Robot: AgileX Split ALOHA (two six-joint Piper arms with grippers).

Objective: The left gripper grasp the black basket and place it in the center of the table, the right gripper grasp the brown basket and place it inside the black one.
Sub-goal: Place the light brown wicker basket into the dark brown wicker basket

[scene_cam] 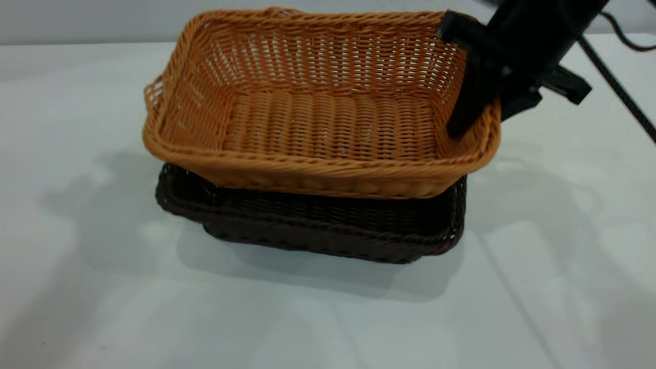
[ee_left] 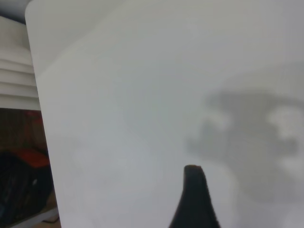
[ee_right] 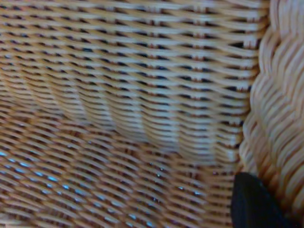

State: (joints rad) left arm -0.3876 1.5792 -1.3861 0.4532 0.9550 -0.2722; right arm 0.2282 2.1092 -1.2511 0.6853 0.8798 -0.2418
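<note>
The brown basket (scene_cam: 328, 102) hangs tilted just above the black basket (scene_cam: 318, 225), its near side low over the black one's rim. The black basket rests on the white table (scene_cam: 77, 266) near the middle. My right gripper (scene_cam: 479, 123) is shut on the brown basket's right rim, one finger inside and one outside. The right wrist view shows the brown basket's weave (ee_right: 142, 95) close up with a black fingertip (ee_right: 251, 204) against the rim. My left gripper (ee_left: 194, 199) shows only as a blurred dark tip over bare table (ee_left: 142, 95), away from both baskets.
A black braided cable (scene_cam: 620, 87) hangs in the air by my right arm at the back right. In the left wrist view the table's edge (ee_left: 45, 142) has dark and red clutter (ee_left: 21, 166) beyond it. Bare tabletop lies in front of and to the left of the baskets.
</note>
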